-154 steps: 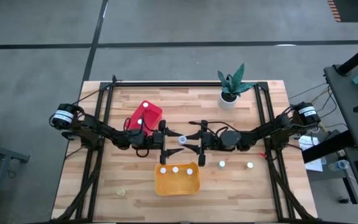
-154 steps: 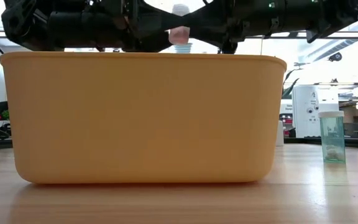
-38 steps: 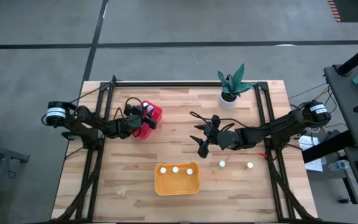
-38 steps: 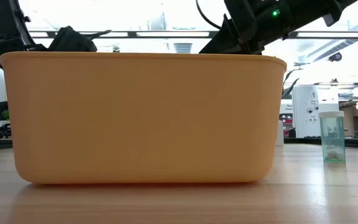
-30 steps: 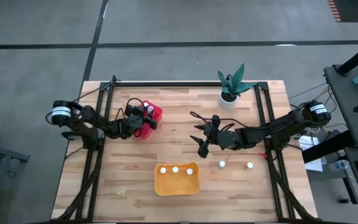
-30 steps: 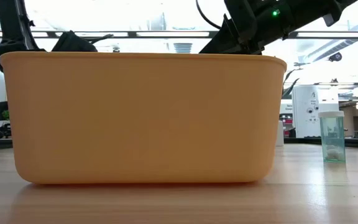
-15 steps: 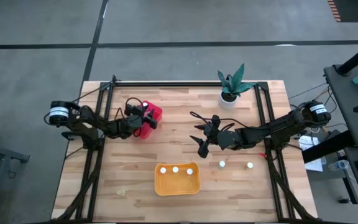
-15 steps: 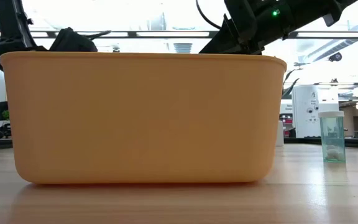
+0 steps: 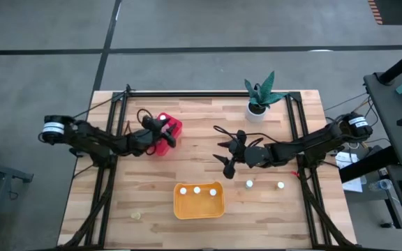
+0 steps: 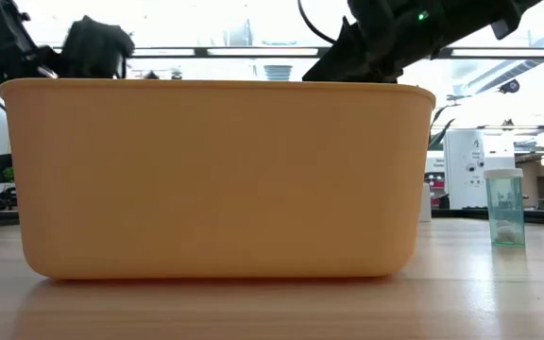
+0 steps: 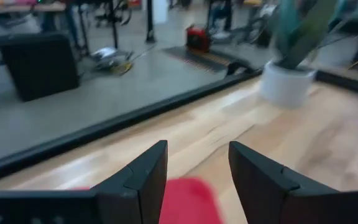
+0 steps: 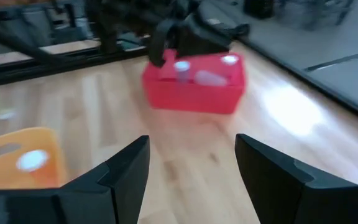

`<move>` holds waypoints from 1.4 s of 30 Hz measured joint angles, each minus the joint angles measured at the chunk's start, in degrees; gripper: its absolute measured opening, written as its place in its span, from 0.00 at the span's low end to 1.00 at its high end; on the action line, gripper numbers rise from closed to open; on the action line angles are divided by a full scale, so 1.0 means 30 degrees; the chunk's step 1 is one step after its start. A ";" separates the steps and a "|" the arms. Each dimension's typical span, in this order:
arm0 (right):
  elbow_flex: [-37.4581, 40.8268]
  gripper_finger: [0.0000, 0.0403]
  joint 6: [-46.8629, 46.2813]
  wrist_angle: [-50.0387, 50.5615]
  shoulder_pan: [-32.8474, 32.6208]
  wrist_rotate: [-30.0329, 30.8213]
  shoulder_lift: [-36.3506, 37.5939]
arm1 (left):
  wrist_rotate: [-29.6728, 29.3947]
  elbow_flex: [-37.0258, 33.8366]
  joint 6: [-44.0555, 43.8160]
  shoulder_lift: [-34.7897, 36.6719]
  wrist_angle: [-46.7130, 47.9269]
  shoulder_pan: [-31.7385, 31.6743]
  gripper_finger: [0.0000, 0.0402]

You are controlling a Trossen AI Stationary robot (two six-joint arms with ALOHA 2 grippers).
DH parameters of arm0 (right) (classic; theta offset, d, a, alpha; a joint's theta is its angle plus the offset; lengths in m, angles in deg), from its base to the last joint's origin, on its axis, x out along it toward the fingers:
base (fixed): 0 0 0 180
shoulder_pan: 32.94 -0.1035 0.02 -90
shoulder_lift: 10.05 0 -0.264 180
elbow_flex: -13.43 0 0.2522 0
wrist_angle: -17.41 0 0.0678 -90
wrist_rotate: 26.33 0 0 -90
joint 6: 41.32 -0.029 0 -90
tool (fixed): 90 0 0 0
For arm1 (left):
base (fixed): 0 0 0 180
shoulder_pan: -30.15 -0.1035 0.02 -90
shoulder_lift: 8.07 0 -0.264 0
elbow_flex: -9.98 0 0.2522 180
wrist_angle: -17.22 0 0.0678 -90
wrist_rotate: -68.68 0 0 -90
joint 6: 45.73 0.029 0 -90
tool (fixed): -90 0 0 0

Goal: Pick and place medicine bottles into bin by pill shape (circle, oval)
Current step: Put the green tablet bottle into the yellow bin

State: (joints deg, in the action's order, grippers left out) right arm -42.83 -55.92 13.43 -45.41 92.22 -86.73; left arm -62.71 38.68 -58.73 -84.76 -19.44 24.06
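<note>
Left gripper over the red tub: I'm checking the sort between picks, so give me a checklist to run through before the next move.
1. Left gripper empty, jaws apart over the small red plastic tub: ok.
2. Right gripper open, holding nothing: ok.
3. Two white-capped medicine bottles standing loose on the wooden table: ok.
4. Yellow-orange plastic tub upright, three caps inside: ok.
5. Pill shapes in the red tub's bottles: cannot tell.

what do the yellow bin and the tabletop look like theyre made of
The yellow bin looks like moulded plastic with a matt, smooth finish: even colour, rounded corners, rolled rim. The tabletop looks like wood, probably butcher-block: pale planks joined in strips with visible grain and a light sheen.
</note>
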 joint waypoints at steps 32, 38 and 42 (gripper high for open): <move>-0.8366 0.56 -1.5987 2.2927 -0.3104 -0.8002 -0.0737 | 0.0228 0.0953 0.4933 0.6156 -0.0020 0.5889 0.39; -0.8750 0.56 -1.8738 2.5949 -0.3089 -0.9159 -0.1853 | 0.0226 0.1640 0.6098 0.7074 -0.0142 0.5947 0.39; -0.8589 0.56 -1.9897 2.5955 -0.3096 -0.9665 -0.2200 | 0.0254 0.2077 0.6229 0.7990 -0.0057 0.6129 0.39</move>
State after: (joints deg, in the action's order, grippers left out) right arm -68.59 -115.61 91.30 -54.70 63.22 -93.33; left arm -61.95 44.91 -40.04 -60.79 -19.61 42.44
